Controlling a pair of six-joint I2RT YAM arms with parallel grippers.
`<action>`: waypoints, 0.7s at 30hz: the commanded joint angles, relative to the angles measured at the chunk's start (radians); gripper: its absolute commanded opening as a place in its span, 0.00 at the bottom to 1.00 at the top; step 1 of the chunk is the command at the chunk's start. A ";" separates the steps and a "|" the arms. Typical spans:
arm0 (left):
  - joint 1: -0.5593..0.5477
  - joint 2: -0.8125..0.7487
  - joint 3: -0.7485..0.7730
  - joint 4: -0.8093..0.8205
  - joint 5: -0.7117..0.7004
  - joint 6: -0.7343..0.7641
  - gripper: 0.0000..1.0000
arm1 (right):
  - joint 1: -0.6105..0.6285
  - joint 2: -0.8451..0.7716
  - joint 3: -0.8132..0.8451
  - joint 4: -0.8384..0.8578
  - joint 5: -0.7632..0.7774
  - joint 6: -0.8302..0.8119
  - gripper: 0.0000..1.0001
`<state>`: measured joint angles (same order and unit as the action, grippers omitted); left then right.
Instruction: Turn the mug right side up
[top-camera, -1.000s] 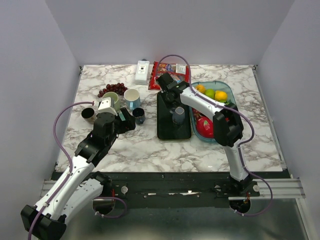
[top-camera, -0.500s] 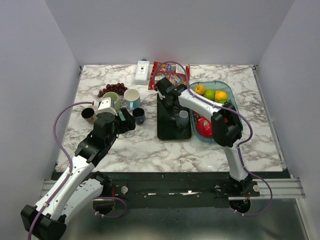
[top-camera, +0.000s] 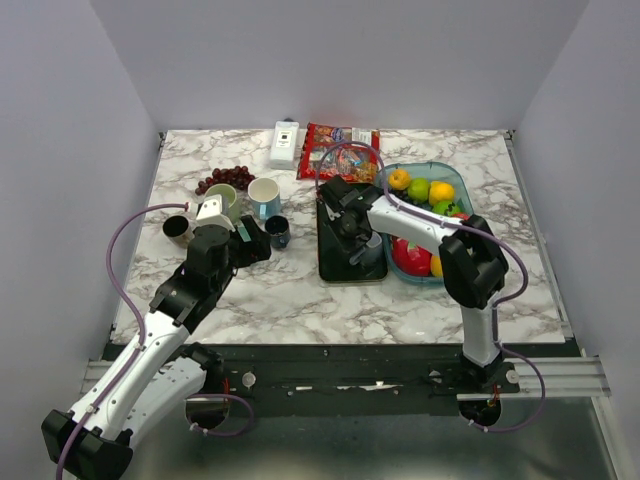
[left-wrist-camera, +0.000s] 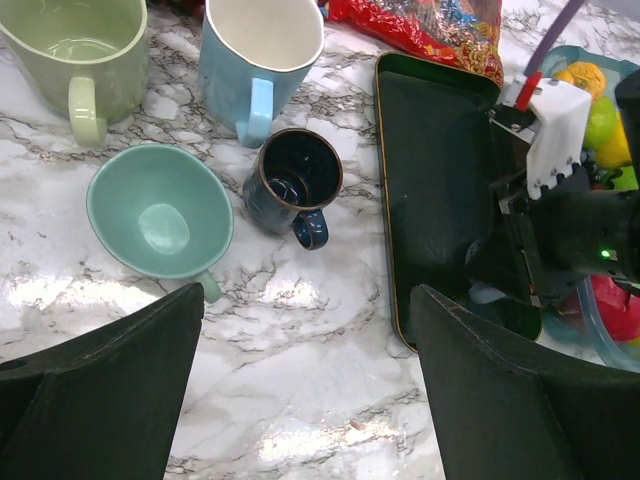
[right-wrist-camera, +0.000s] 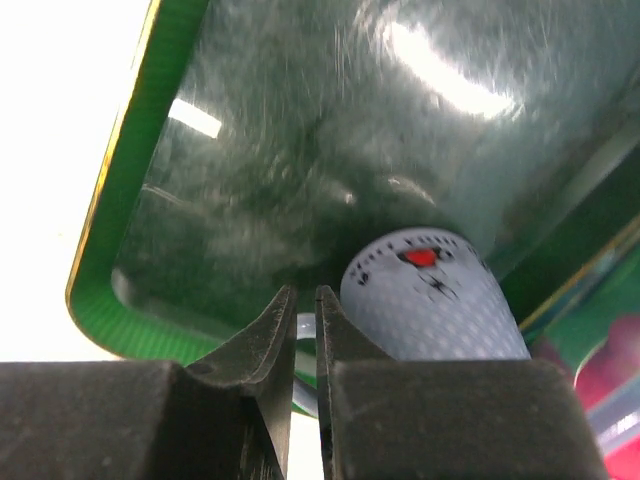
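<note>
The turning step is in hand. The right gripper is pinched almost closed on a thin pale edge, apparently the handle or rim of the mug, whose body lies just right of the fingers. The mug is low over the near right part of the tray, just left of the fruit bowl. It looks tipped partway rather than standing, though its mouth is hidden, so how far round it has come cannot be told. The next move probably calls for rolling the wrist until the base meets the tray squarely, and letting go only then. A grip this narrow could let the mug swing. The mug is a dimpled, pale grey-blue cylinder with a small red heart and dark print. The tray is a dark green rectangle with a raised rim, glossy and streaked with reflections, so likely slippery. The table is shiny white marble with grey veins. The left gripper hangs spread wide and empty over it, near a teal cup and a small dark blue cup.
</note>
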<state>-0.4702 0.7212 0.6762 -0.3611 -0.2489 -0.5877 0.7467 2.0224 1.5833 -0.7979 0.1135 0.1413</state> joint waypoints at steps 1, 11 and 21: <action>0.007 -0.006 -0.013 0.017 0.017 -0.001 0.92 | 0.020 -0.088 -0.077 0.039 -0.003 0.053 0.20; 0.007 -0.009 -0.023 0.030 0.028 -0.008 0.92 | 0.057 -0.238 -0.308 0.121 0.064 0.170 0.22; 0.005 -0.006 -0.027 0.037 0.042 -0.012 0.92 | 0.066 -0.473 -0.479 0.204 0.135 0.322 0.52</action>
<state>-0.4702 0.7212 0.6594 -0.3424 -0.2287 -0.5922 0.8062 1.6268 1.1324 -0.6453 0.1852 0.3882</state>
